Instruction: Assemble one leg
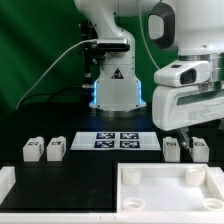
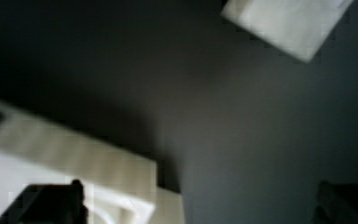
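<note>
Four small white legs with black-and-white tags stand on the black table. Two are at the exterior view's left [image 1: 33,150] [image 1: 56,149] and two at its right [image 1: 171,149] [image 1: 198,149]. The large white tray-like top [image 1: 170,186] with round corner sockets lies in front of the right pair. My gripper [image 1: 186,131] hangs at the rightmost leg. In the wrist view my gripper [image 2: 202,205] is open and empty, its dark fingertips [image 2: 51,204] wide apart. That view is blurred.
The marker board [image 1: 115,140] lies in the middle in front of the robot base [image 1: 116,88]. A white raised border [image 1: 10,186] runs along the front left. The wrist view shows a white shape [image 2: 282,22] and a pale surface [image 2: 69,160], too blurred to name.
</note>
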Motion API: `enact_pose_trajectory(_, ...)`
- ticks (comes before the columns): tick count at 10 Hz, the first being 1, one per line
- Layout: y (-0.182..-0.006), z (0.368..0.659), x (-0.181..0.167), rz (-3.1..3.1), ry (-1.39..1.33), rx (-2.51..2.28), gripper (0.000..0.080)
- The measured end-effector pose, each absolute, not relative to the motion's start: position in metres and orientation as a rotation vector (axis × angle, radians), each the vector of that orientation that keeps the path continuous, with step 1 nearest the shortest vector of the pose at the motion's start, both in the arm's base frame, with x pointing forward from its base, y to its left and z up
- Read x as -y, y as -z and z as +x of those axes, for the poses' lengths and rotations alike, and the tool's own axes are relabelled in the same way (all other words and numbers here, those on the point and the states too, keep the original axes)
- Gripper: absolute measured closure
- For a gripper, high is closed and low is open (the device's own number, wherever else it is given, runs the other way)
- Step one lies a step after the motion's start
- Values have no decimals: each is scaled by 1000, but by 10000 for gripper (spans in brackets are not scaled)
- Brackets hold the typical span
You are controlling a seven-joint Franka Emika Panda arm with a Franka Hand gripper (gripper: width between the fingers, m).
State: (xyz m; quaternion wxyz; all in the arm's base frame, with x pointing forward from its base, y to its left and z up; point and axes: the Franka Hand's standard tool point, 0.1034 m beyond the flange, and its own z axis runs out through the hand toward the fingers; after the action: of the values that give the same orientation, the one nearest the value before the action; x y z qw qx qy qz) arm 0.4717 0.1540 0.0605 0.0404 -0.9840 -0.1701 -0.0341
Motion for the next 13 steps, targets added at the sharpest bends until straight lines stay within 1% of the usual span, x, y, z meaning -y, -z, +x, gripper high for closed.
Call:
enact_pose_trajectory(1,-59,465,-159,-3035,74,264,151)
enact_pose_trajectory(2,-57,448,-168,-3057,-19,50,151)
enact_pose_trajectory(3,-59,440,-175,-3074,-107,2,151)
enact_pose_trajectory(4,-56,436,-177,-3073,-112,-18,151)
enact_pose_trajectory(5,-50,429,-172,-3073,-127,17,151)
enact_pose_trajectory(6,-46,422,-163,-3069,-240,67,151)
enact_pose_trajectory(8,-49,422,-163,-3052,-547,85,151)
enact_pose_trajectory(10,-46,421,-162,-3018,-777,85,151)
enact_pose_trajectory(11,-43,408,-163,-2981,-1016,47,151)
enact_pose_trajectory(12,-36,406,-166,-2923,-1212,40,151)
enact_pose_trajectory(13,-30,408,-169,-2881,-1326,39,151)
